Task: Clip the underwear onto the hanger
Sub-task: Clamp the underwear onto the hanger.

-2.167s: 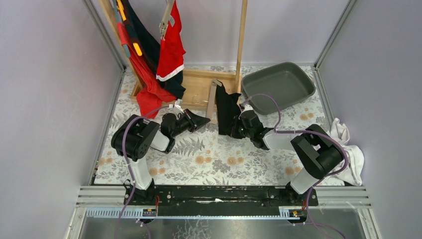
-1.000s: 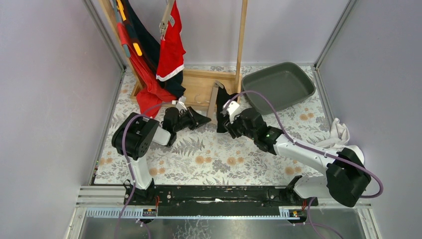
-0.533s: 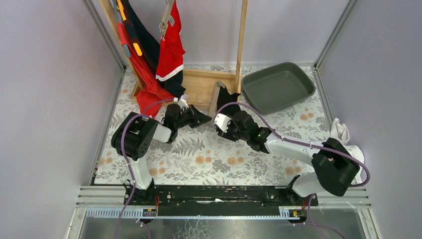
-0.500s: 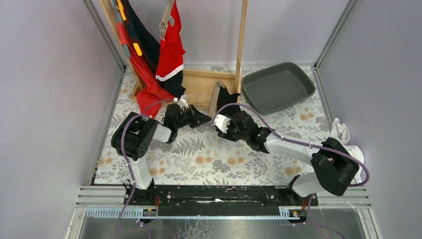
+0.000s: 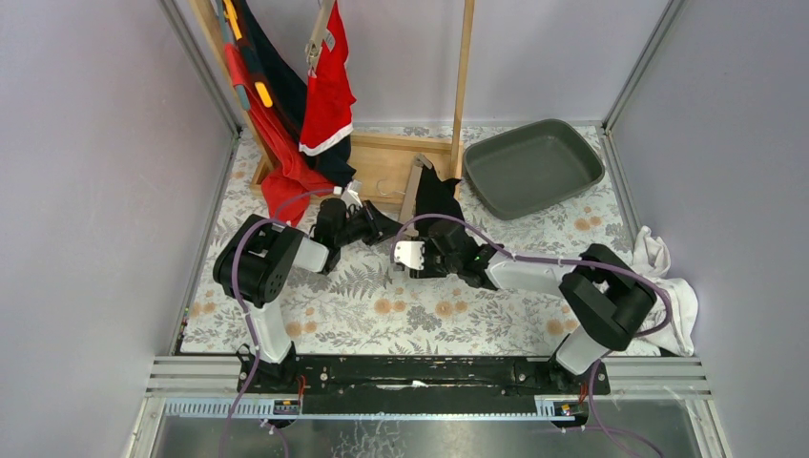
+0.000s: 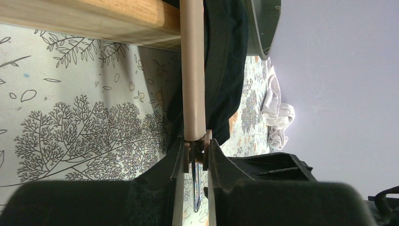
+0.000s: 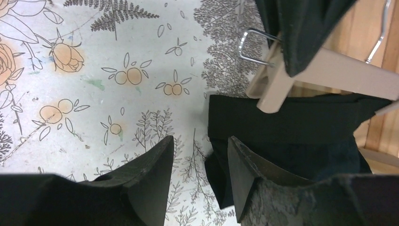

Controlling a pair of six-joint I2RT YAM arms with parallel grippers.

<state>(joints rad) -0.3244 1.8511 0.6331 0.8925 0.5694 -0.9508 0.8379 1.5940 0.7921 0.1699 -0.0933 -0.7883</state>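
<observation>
The hanger [image 5: 409,196] is a beige bar lying tilted against the wooden rack. My left gripper [image 5: 383,227] is shut on its clip [image 6: 196,149] at the near end, squeezing the clip's two legs. In the right wrist view the clip [image 7: 273,92] points its beige tips at the upper edge of the black underwear [image 7: 291,134]; I cannot tell if they touch. The underwear [image 5: 437,198] drapes beside the bar down to the table. My right gripper [image 7: 200,146] stands open just left of the underwear's lower corner, holding nothing.
A grey tub [image 5: 534,167] sits at the back right. The wooden rack [image 5: 380,167] stands at the back with red and dark garments [image 5: 320,95] hanging on it. A white cloth [image 5: 668,281] lies at the right edge.
My right gripper has opened partway and turned sharply beside the underwear, low over the table. The left gripper has kept its hold on the clip and shifted slightly back.
</observation>
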